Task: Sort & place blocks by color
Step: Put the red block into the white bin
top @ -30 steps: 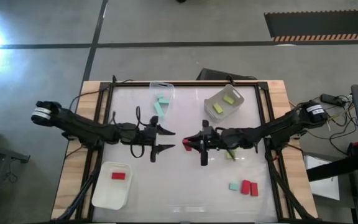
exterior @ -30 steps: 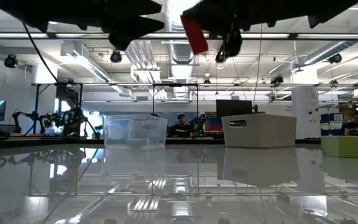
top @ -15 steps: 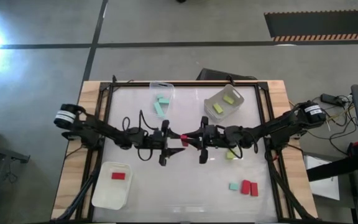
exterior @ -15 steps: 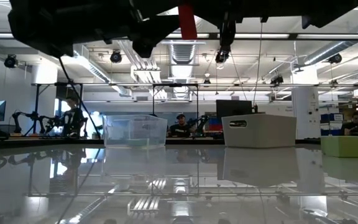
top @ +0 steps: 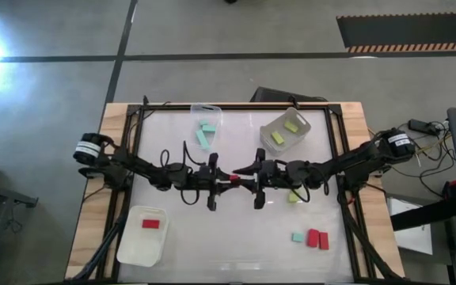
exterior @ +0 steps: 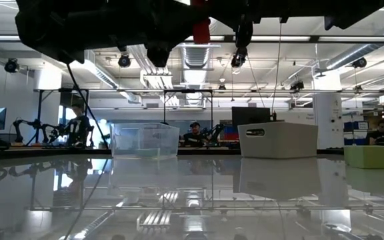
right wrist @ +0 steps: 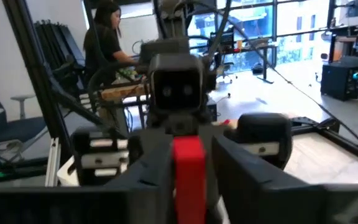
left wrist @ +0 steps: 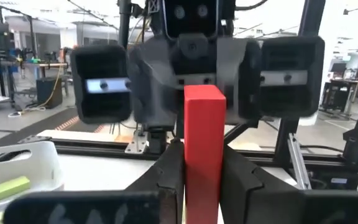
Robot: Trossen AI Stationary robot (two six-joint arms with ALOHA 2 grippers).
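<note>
High above the table's middle, a red block (top: 233,180) hangs upright between my two grippers, which meet tip to tip. My left gripper (top: 222,180) comes from the left and is shut on it (left wrist: 202,149). My right gripper (top: 245,177) comes from the right; its fingers stand on either side of the same block (right wrist: 188,168), slightly parted from it. In the low view the block (exterior: 201,30) shows under the dark grippers, far above the table top. My left gripper pinches the red block by two opposite long sides, at its lower half (left wrist: 201,186), between its two fingers (left wrist: 166,183). The fingers reach in level from the table's left and lie across the block. The block stands upright, lifted clear of the table.
A white tray (top: 137,245) at the near left holds a red block (top: 150,224). A clear tray (top: 212,111) at the far middle holds teal blocks, and a grey tray (top: 271,127) yellow-green ones. Loose blocks lie right: yellow-green (top: 294,196), teal (top: 298,237), red (top: 317,238).
My left gripper has gone toward the table's right, up to the red block held by the right gripper, and has shut on it. The block, tilted a second ago, now stands upright. The right arm has barely moved.
</note>
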